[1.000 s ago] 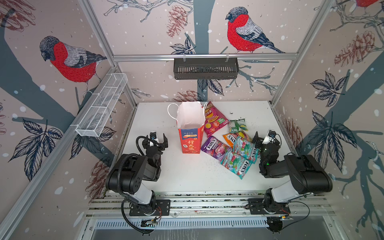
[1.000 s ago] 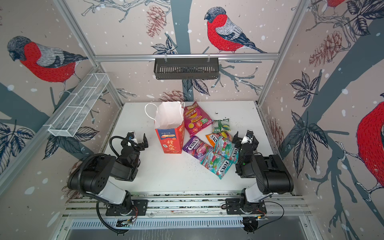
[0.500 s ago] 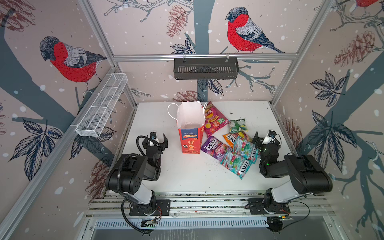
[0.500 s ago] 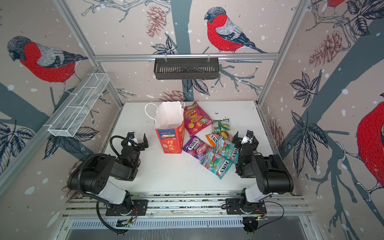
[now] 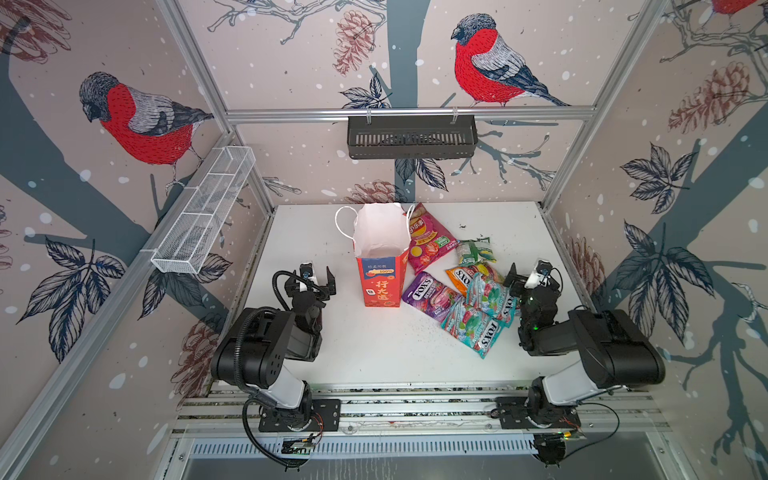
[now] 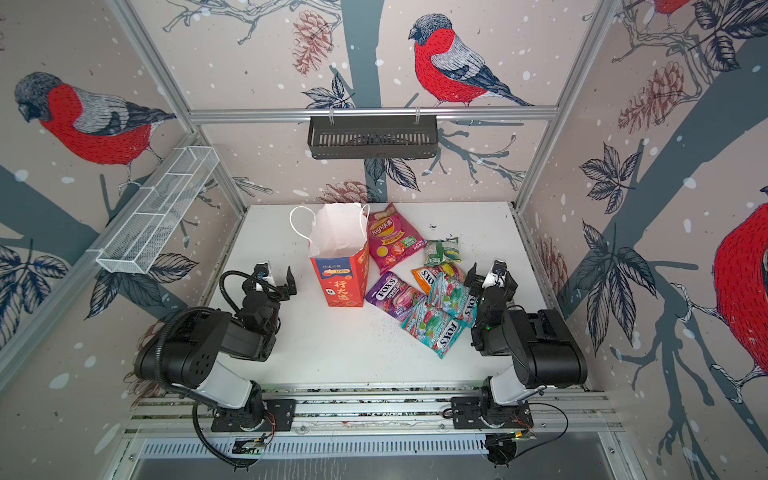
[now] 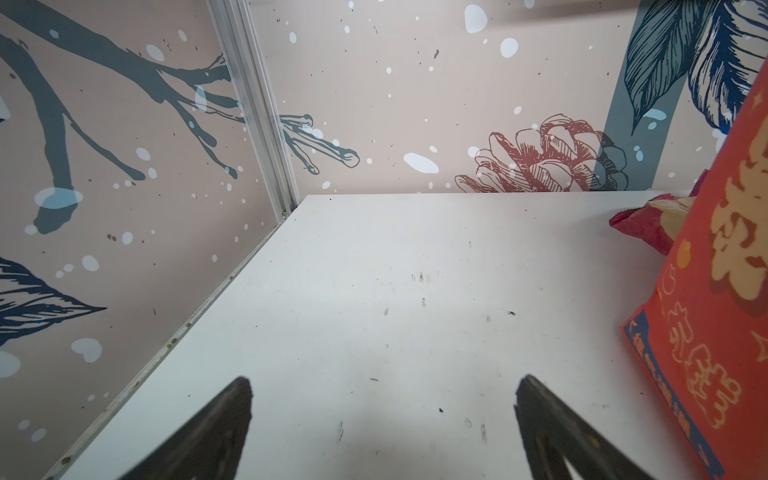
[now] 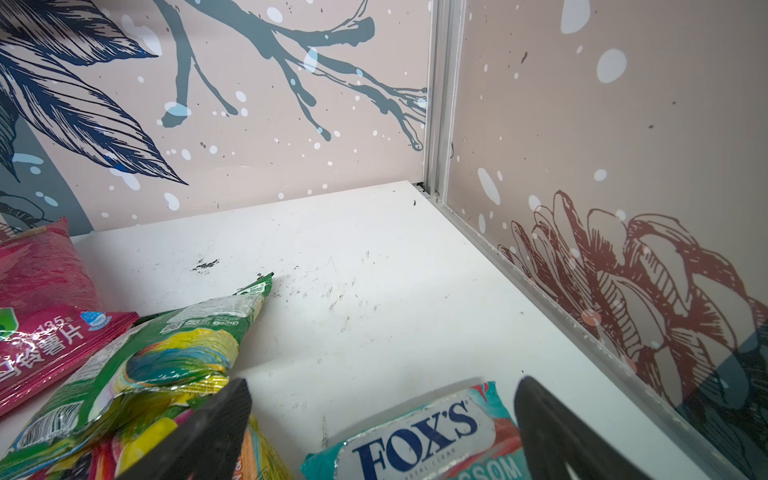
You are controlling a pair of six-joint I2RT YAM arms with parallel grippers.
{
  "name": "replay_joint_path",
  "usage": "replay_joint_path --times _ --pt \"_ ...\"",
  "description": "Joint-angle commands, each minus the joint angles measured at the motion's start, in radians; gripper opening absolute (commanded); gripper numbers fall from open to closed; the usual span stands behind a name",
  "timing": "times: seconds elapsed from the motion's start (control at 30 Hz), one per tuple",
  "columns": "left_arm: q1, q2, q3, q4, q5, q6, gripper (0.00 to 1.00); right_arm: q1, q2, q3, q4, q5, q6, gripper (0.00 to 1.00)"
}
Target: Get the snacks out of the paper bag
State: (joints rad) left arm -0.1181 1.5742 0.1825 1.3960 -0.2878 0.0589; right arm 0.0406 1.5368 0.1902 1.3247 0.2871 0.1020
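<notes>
The red paper bag (image 5: 380, 270) (image 6: 340, 278) (image 7: 715, 311) stands upright at mid-table, mouth open, only its white inside showing. The snacks lie on the table to its right: a pink chip bag (image 5: 426, 241) (image 6: 390, 245) (image 8: 37, 299), a green-white pack (image 5: 473, 251) (image 8: 166, 353), an orange pack (image 5: 461, 274), a purple one (image 5: 428, 295) and two teal ones (image 5: 488, 295) (image 5: 473, 328). My left gripper (image 5: 313, 280) (image 6: 272, 282) (image 7: 384, 384) is open and empty, left of the bag. My right gripper (image 5: 532, 278) (image 6: 491, 279) (image 8: 382, 386) hangs open over a teal pack's (image 8: 419, 436) edge, holding nothing.
A white wire basket (image 5: 203, 216) is fixed to the left wall and a black rack (image 5: 411, 137) to the back wall. Walls enclose the white table (image 5: 374, 353) on three sides. Dark crumbs are scattered near the packs.
</notes>
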Motion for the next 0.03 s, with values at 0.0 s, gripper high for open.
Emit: replay_joint_path --times 0.0 --pt "0.005 -0.005 0.003 0.023 0.015 -0.003 0.98 0.001 0.0 0.0 0.023 -0.005 -0.005 1.0"
